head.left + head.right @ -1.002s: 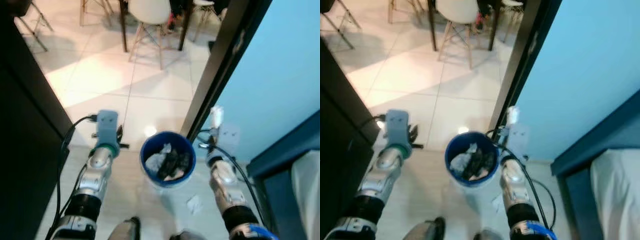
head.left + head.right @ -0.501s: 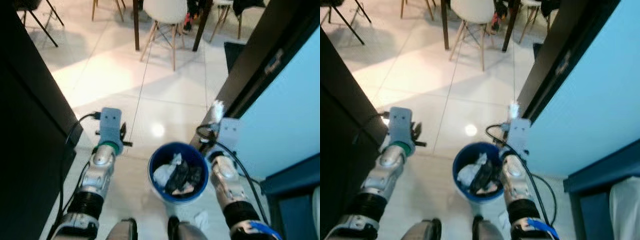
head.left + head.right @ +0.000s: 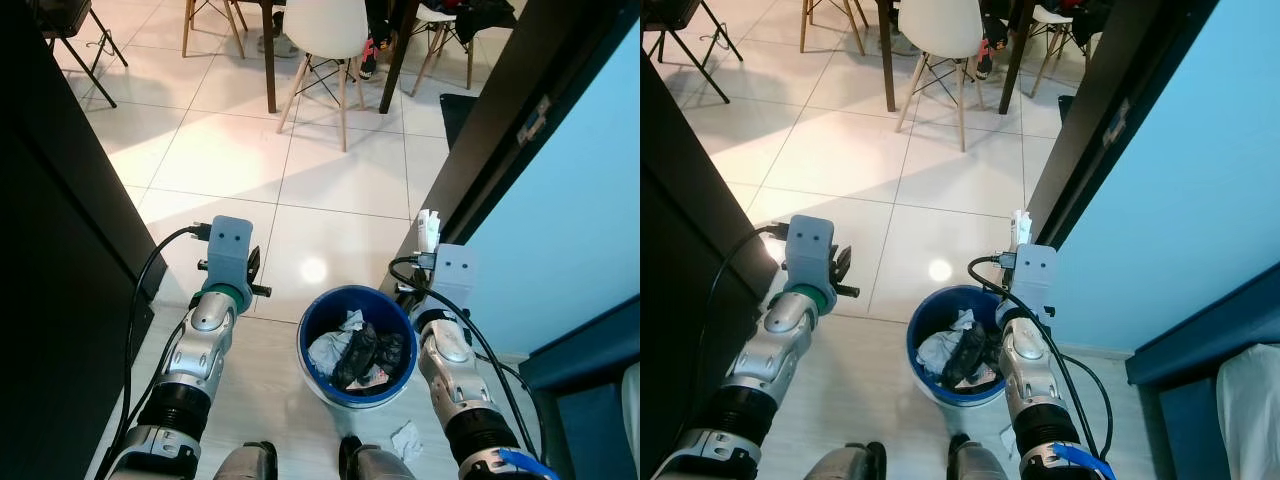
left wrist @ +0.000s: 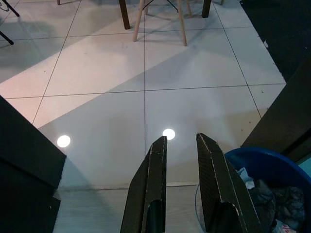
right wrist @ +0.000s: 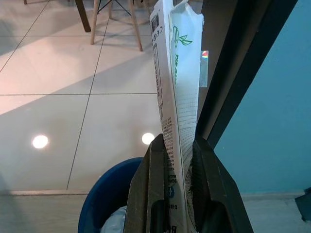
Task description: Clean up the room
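While pinching a flattened white carton (image 5: 176,97), right gripper (image 5: 175,160) hovers beside round blue bin (image 3: 312,325).

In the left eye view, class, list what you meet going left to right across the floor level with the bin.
Left tool → blue bin of rubbish → right tool clamped on a flattened white carton.

Glossy pale tile floor (image 3: 330,170), white chair (image 3: 325,30), dark doorframe (image 3: 510,120), light-blue wall (image 3: 570,230).
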Motion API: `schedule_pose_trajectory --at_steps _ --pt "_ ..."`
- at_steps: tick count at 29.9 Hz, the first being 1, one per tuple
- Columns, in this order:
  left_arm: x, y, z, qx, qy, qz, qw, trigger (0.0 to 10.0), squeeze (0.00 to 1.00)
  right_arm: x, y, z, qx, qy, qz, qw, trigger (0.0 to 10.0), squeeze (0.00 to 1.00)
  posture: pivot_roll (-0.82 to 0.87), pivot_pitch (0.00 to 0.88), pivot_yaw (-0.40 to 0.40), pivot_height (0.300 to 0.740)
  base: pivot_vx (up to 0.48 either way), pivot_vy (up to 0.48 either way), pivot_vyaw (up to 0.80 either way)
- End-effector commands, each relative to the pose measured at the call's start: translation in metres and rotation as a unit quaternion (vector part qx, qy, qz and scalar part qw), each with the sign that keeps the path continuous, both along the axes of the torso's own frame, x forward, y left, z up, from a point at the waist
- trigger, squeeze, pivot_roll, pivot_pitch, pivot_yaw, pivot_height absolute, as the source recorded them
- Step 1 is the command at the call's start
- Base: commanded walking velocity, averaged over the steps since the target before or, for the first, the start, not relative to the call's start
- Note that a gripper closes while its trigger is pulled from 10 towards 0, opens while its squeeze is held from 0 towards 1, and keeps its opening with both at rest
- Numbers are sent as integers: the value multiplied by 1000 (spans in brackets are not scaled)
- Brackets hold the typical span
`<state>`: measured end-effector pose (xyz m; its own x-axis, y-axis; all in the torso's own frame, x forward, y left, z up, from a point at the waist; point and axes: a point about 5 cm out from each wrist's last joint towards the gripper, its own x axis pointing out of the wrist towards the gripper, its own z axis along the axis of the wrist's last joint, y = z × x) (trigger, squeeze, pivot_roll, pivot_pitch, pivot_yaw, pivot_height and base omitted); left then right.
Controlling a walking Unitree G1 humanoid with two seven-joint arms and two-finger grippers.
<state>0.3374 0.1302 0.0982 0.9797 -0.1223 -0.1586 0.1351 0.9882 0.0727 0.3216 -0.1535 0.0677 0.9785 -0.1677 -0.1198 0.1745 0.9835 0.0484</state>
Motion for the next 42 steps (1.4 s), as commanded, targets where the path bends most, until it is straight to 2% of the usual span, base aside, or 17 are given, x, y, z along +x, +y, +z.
schedule_pose_trajectory --at_steps 1,5,13,15,17,20,22,24,26,29,30,31,33,35,37,41,42 --pt "-5 -1 -13 3 27 0 1000 10000 0 -4 -6 -7 -1 17 -8 1000 10000 0 69 94 39 740 0 -480 0" --pt "-5 1 -14 -13 34 14 999 10000 0 -4 -6 -7 -2 17 -7 1000 10000 0 69 92 36 740 0 -120 0" --pt "-5 3 -16 3 35 9 999 10000 0 3 -6 0 -7 9 6 1000 10000 0 67 88 29 740 0 0 0" --pt "-5 2 -13 13 21 -15 1000 10000 0 11 -6 -2 -22 45 43 998 10000 0 64 112 24 740 0 0 0" --pt "-5 2 -13 13 21 -15 1000 10000 0 11 -6 -2 -22 45 43 998 10000 0 64 112 24 740 0 0 0" --pt "-6 0 -10 50 2 -63 997 10000 0 14 0 -16 -56 120 120 984 10000 0 66 140 19 740 0 0 0" --pt "-9 0 -7 90 -12 -111 990 10000 0 16 5 -22 -82 169 174 967 10000 0 76 203 8 740 0 0 0" --pt "-9 0 -7 90 -12 -111 990 10000 0 16 5 -22 -82 169 174 967 10000 0 76 203 8 740 0 0 0" --pt "-12 6 -6 128 -18 -141 982 10000 0 18 11 -25 -102 201 211 951 10000 0 93 260 -5 740 0 0 0" --pt "-13 9 -5 140 -19 -145 979 10000 0 19 13 -25 -107 208 219 947 10000 0 93 260 -5 740 0 0 0" --pt "-17 14 -3 158 -25 -158 974 10000 0 18 14 -28 -122 217 218 944 10000 0 131 345 -9 740 0 0 0" --pt "-17 14 -3 158 -25 -158 974 10000 0 18 14 -28 -122 217 218 944 10000 0 131 345 -9 740 0 0 0" --pt "-28 17 2 186 -43 -203 960 10000 0 15 16 -33 -138 229 204 942 10000 0 161 405 2 740 0 0 0" --pt "-33 16 4 191 -49 -220 955 10000 0 14 16 -35 -141 232 201 941 10000 0 161 405 2 740 0 0 0" --pt "-43 13 10 213 -76 -262 938 10000 0 12 22 -37 -148 228 211 939 10000 0 184 445 19 740 0 0 0" --pt "-45 12 12 219 -82 -272 934 10000 0 12 23 -37 -149 227 214 938 10000 0 184 445 19 740 0 0 0" --pt "-48 8 15 242 -99 -299 918 10000 0 11 26 -39 -151 225 225 936 10000 0 202 494 25 740 0 0 0"
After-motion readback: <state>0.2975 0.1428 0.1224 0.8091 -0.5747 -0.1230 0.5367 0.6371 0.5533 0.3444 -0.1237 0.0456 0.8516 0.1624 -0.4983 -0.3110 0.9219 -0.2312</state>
